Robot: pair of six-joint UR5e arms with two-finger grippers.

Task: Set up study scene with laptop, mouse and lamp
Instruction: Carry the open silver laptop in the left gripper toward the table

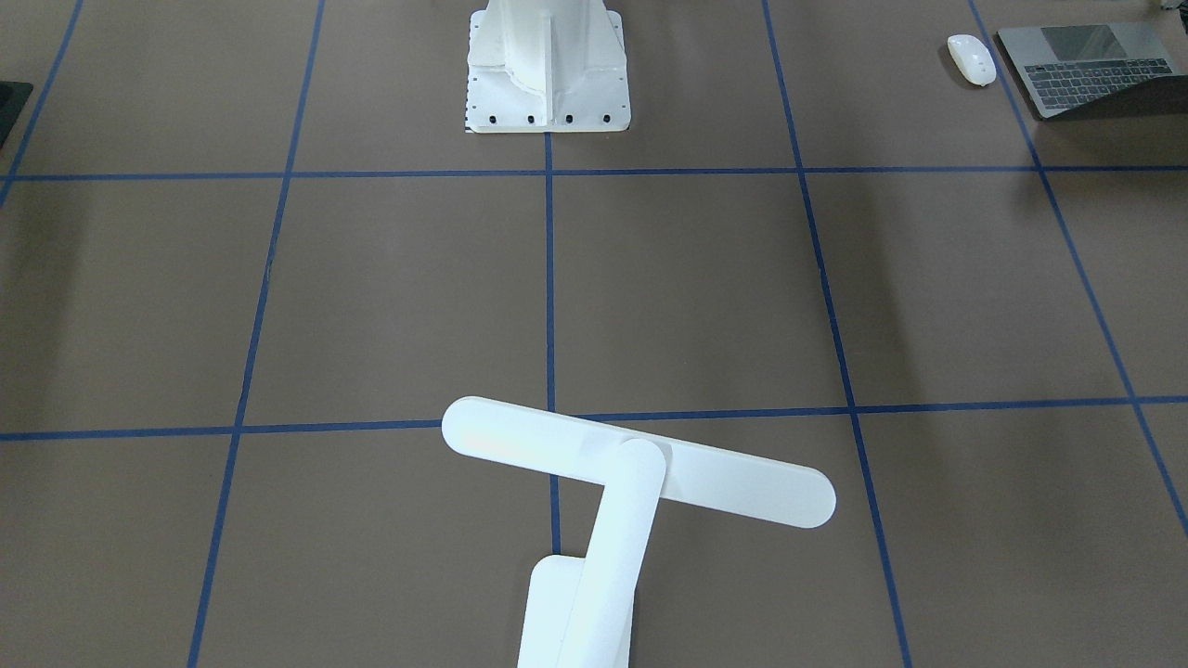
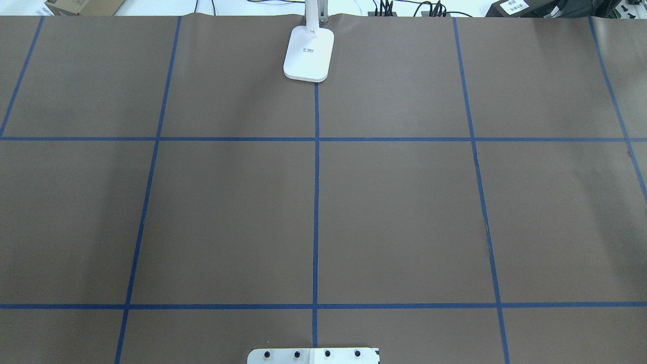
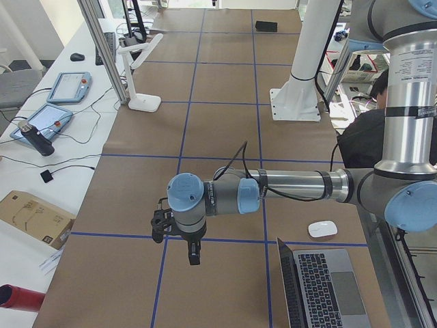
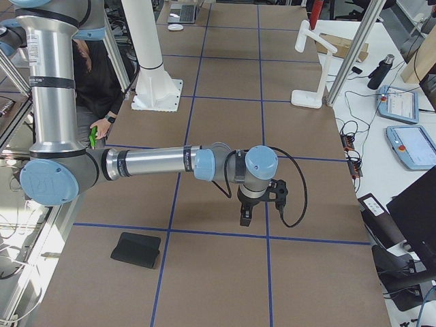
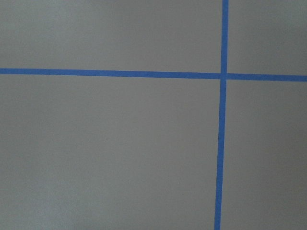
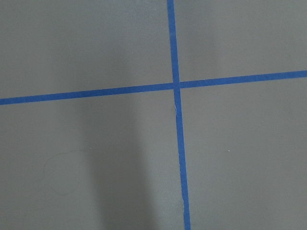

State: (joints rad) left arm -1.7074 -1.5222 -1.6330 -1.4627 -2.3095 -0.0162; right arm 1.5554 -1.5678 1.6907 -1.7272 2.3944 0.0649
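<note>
Cardboard box [image 3: 34, 215] lay on the white bench [image 3: 17, 256] beyond the desk's [image 2: 227, 217] long edge away from the robot; I could not see into it.

I only saw the left gripper [image 3: 194, 254] from the end camera. It hung pointing down over brown desk near the left end, and I could not tell whether its fingers were spread or pressed together. The same went for the right gripper [image 4: 245, 216], which pointed down over the right half. Each wrist camera showed only crossing blue tape lines [image 5: 223, 76].

I found the laptop [image 1: 1086, 70] lying open at the corner where the robot-side edge meets the left end. The mouse [image 1: 971, 58] sat just beside it, toward the pedestal [image 1: 548, 74]. The lamp [image 1: 631, 473] stood upright at the middle of the far long edge, well apart from both. A black mat [image 4: 136, 250] lay near the right end, by the robot-side edge. Brown taped surface ran between lamp and pedestal.
</note>
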